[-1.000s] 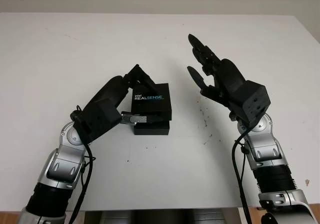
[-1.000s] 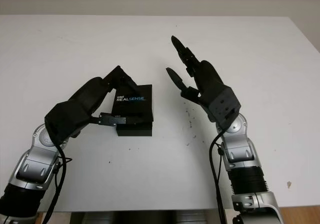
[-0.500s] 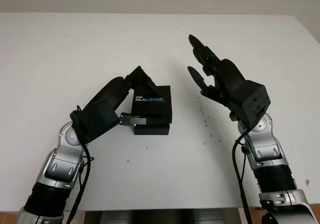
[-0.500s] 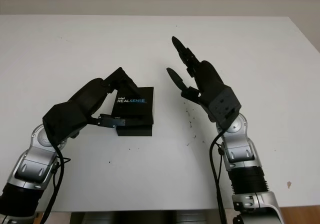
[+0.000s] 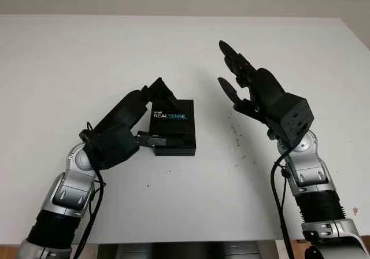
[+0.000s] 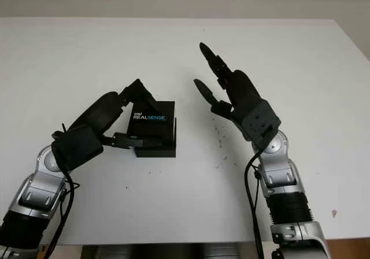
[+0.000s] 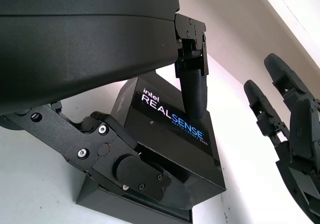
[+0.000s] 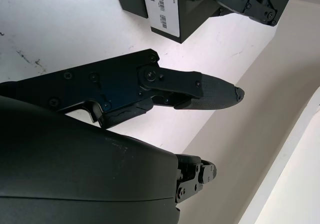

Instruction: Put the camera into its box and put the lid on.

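I am gripping the RealSense lid with my left robot hand, one finger pressing its printed top and another tucked under its near edge, while it sits over the black box base on the white bench. In the left wrist view the lid is sitting tilted, one corner riding high. If I am pushing down unevenly, it could jam crooked or skid the base sideways. The camera is presumably inside. My right robot hand is hovering open, just beside the box.
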